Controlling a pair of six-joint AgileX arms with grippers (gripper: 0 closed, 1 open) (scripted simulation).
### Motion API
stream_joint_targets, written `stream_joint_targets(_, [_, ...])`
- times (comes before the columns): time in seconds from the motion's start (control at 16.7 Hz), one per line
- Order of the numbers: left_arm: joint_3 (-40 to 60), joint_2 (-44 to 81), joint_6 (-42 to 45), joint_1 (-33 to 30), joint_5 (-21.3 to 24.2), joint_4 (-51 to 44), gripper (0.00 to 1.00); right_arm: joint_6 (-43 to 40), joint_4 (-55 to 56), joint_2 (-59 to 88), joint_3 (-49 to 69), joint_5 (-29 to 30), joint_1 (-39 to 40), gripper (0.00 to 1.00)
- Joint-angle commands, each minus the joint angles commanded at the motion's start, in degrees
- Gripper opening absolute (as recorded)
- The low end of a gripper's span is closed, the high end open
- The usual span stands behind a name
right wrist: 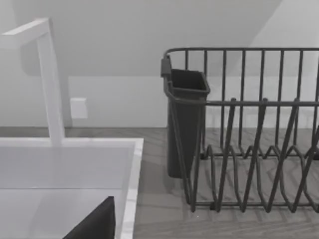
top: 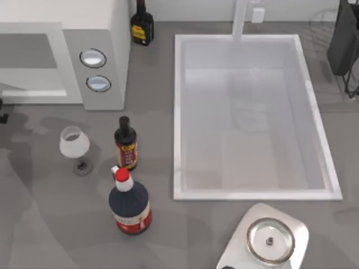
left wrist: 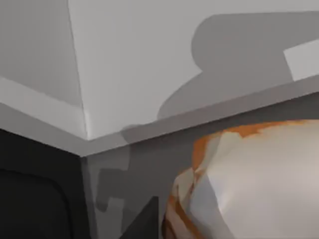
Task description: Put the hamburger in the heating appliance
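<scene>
The hamburger (left wrist: 249, 184), a tan bun with orange-brown and whitish patches, looms close in the left wrist view. It is held over the grey counter, just in front of the open cavity of the heating appliance (left wrist: 149, 59). My left gripper (left wrist: 189, 229) appears shut on it, with one dark finger (left wrist: 142, 224) showing beside the bun. From above, the heating appliance (top: 95, 50) is the white box with two silver knobs at the back left. My right gripper (right wrist: 149, 234) hangs near the sink's right side, one dark finger (right wrist: 94, 224) in sight, holding nothing.
A wine glass (top: 74, 143) and two dark sauce bottles (top: 125, 144) (top: 129, 204) stand in front of the microwave, a third bottle (top: 142, 25) to the right of it. The white sink (top: 178, 112) fills the middle. A scale (top: 269, 241) sits at the front right, a dish rack (right wrist: 249, 149) at the back right.
</scene>
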Motion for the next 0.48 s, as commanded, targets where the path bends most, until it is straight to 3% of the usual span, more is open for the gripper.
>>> stream_joint_targets(0.24, [-3.22, 6.74, -13.33, -2.31, 1.31, 25.02, 0.00, 0.00, 0.00, 0.00, 0.00, 0.00, 0.00, 1.00])
stream_joint_targets(0.48, [-5.04, 11.89, -23.16, -5.19, 2.16, 41.79, 0.00, 0.00, 0.00, 0.00, 0.00, 0.00, 0.00, 1.00])
